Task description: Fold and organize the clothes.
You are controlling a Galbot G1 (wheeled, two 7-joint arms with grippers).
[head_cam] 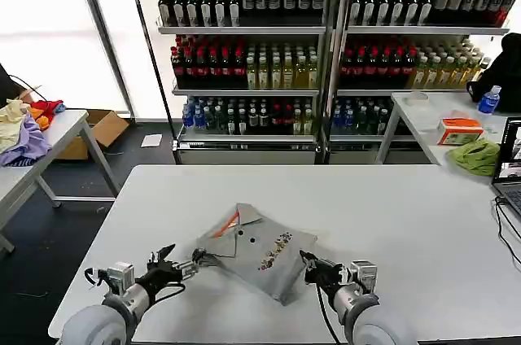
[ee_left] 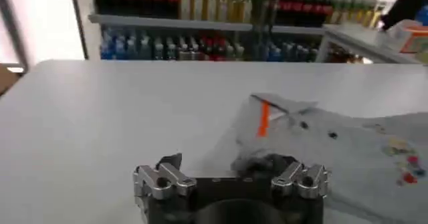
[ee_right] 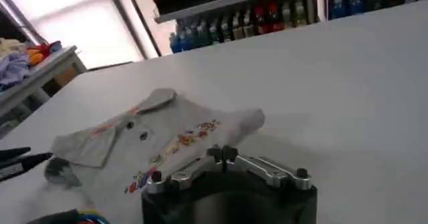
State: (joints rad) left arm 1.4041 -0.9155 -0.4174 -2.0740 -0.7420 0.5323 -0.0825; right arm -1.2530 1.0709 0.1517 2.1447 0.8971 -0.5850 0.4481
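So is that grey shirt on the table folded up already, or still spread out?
Folded. The shirt lies as a compact rectangle, collar and chest print facing up, no sleeves sticking out. The left gripper and right gripper sit at its opposite edges.

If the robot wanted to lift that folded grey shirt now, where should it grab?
Probably the near edges of the grey shirt: it lies flat, so only edges offer grip. The left tool sits at its left edge, the right tool at its right corner.
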